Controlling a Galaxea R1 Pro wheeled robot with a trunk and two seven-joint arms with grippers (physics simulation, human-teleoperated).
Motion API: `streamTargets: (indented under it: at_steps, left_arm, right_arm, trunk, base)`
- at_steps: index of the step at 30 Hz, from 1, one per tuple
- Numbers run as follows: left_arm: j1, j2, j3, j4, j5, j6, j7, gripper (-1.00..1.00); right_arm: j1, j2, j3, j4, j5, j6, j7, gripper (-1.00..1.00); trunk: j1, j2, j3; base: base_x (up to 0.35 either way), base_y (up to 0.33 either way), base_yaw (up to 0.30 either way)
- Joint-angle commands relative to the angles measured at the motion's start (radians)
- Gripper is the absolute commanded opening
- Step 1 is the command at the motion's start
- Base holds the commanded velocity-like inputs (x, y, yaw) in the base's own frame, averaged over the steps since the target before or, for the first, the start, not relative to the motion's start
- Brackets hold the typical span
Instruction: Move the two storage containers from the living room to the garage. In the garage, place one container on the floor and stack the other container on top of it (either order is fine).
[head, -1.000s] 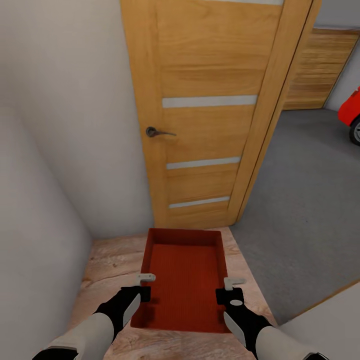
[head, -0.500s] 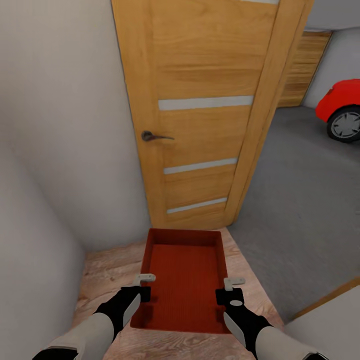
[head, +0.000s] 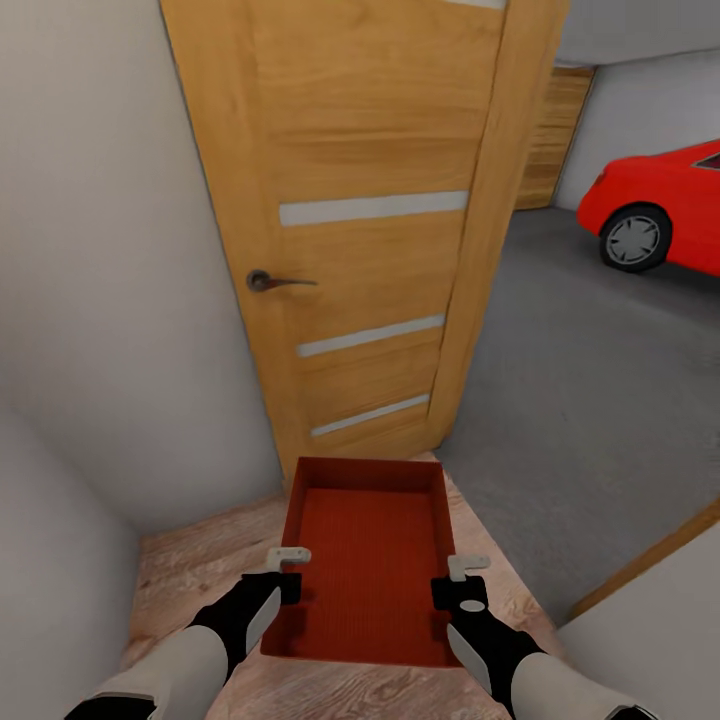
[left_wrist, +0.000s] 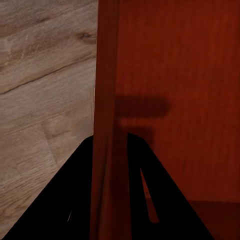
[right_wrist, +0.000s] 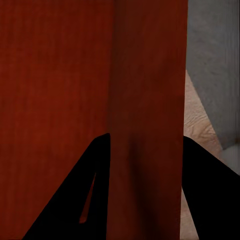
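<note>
No brand, label or writing is showing on anything in the pictures.

The storage container (head: 365, 560) is showing as a plain orange-red rectangular tray with low straight walls and a flat, finely ribbed bottom, open on top and carrying nothing inside. It is hanging level between the two arms in front of the robot, above the light wood-plank flooring (head: 200, 560), its long axis pointing away toward the door.

The left gripper (head: 283, 588) is clamping the container's left long wall near the close end; in the left wrist view the two dark fingers (left_wrist: 75, 200) are sitting one on each side of that wall (left_wrist: 106, 125), pressed against it. The right gripper (head: 450, 592) is doing the same on the right long wall, and in the right wrist view its fingers (right_wrist: 80, 200) are straddling the wall (right_wrist: 147, 125) with no gap visible.

Ahead, an orange-wood door (head: 370, 230) with pale horizontal slits and a dark lever handle (head: 268, 282) is standing open. White walls (head: 100, 300) are closing in on the left. To the right of the door, the grey concrete floor (head: 590, 400) of the garage is spreading out, and a red car (head: 655, 205) is standing on it, one wheel (head: 634, 240) facing the camera. The container is hovering just short of the edge where planks are meeting concrete.
</note>
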Motion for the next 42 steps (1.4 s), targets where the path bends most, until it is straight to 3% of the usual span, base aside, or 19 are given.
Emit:
streamTargets:
  at_steps: [1,42]
  left_arm:
    - [-0.001,0.0,-0.004,-0.006,-0.026,0.005,0.012,-1.0]
    - [-0.001,0.0,-0.004,-0.005,-0.026,0.004,0.014,-1.0]
  right_arm:
    - [-0.001,-0.001,0.024,0.021,-0.03,-0.004,-0.007,-1.0]
    - [-0.001,-0.001,0.024,0.021,-0.03,-0.004,-0.006,-1.0]
  trunk:
    - [0.0,-0.001,-0.001]
    - [0.0,-0.001,-0.001]
  base:
    - [0.002,0.003,-0.246]
    - [0.0,0.0,-0.246]
